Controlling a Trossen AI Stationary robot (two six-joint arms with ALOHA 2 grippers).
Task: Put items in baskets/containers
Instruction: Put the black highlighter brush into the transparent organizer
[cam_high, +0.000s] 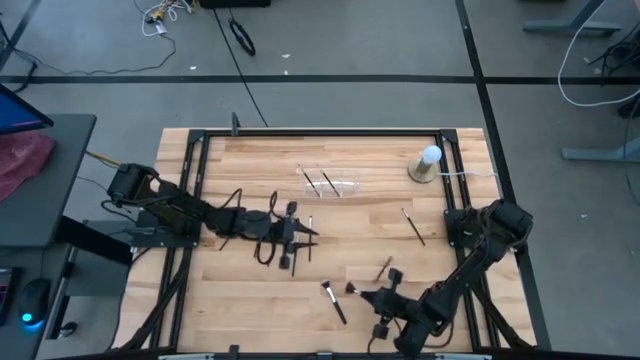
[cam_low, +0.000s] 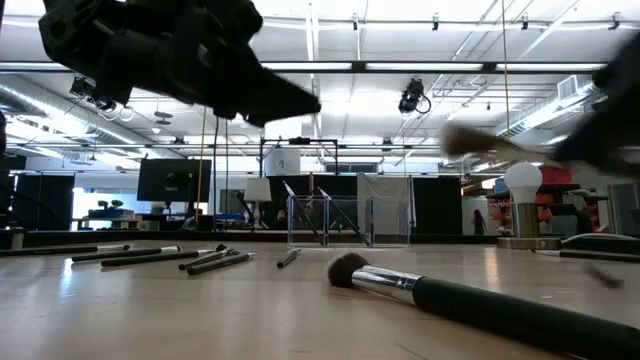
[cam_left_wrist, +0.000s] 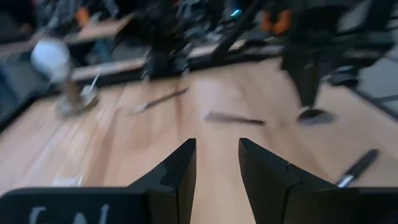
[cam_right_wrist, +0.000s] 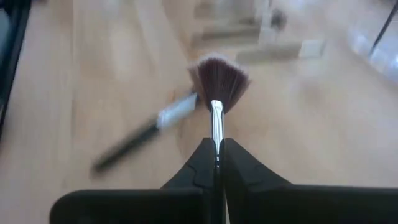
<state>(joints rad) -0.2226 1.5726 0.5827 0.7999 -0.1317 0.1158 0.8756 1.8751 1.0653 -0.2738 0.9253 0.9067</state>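
Clear organiser tray (cam_high: 330, 185) far centre of table, two brushes inside; early stage by my reading, most brushes loose on wood.

Fan brush (cam_right_wrist: 217, 81): silver ferrule, flared brownish bristles, clenched in right gripper (cam_right_wrist: 216, 155), near right, above table.

Loose brush (cam_high: 412, 226) right of centre, another (cam_high: 333, 302) near edge.

Left gripper (cam_left_wrist: 217, 155) fingers apart, empty, left of centre.

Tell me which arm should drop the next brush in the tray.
Right, probably. Its tool is shut on a fan brush. The left tool is open and empty over loose brushes, though nearer the tray.
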